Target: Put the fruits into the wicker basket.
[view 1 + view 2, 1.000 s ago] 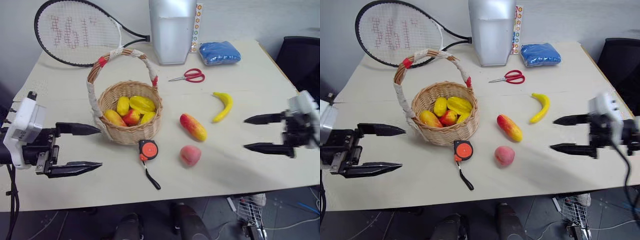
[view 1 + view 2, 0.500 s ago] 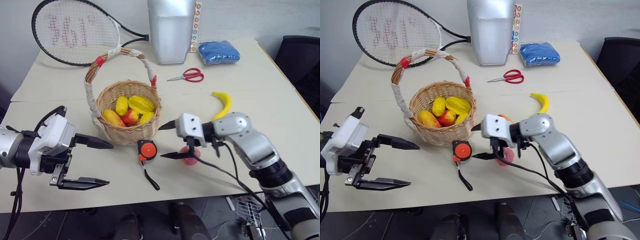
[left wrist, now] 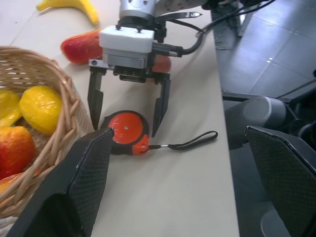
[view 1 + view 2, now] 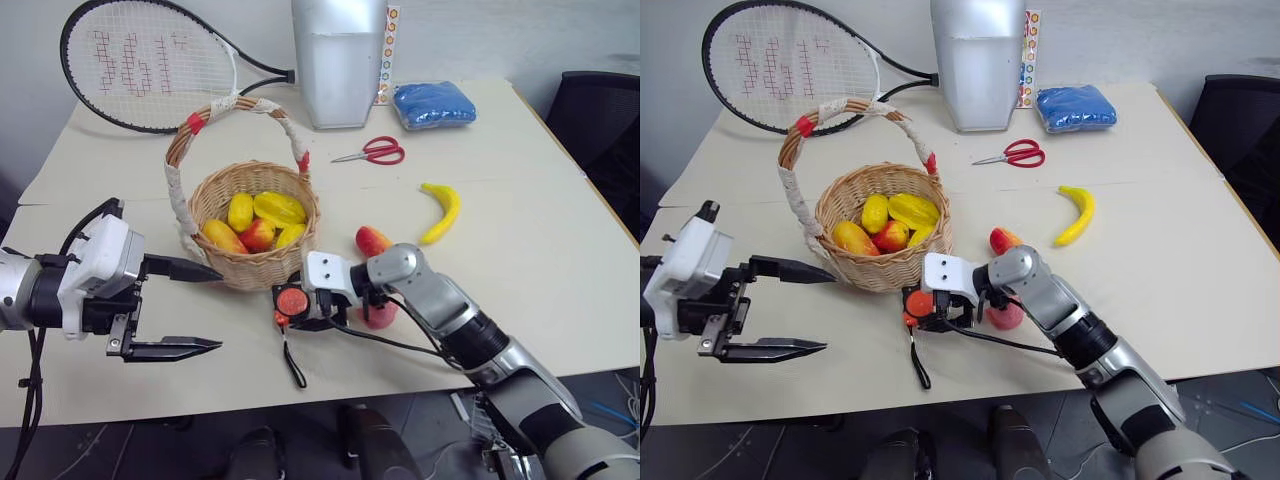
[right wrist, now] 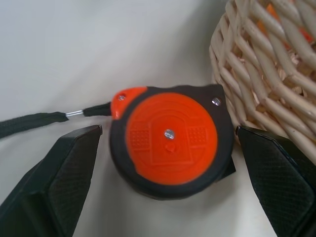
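Task partly done. Several yellow and red-yellow fruits [image 4: 258, 218] are already held in the wicker basket [image 4: 252, 268], which is set left of centre on the table [image 4: 560, 260].

Three fruits are left outside, all right of the basket:
- banana [image 4: 443, 210], far right, well apart from the basket
- mango [image 4: 372, 240], near the basket, partly hidden by the right arm
- peach [image 4: 380, 316], near edge, mostly covered by the same arm

The right gripper [image 3: 126, 112] is placed with fingers wide apart either side of the tape measure [image 5: 170, 140], which is not a fruit and lies just beside the basket wall; nothing is clamped. A wrong target is likely if the fingers are closed here.

The left gripper [image 4: 182, 308] is held near left of the basket, fingers apart, empty.

Scissors [image 4: 375, 152] are untouched on the far side.
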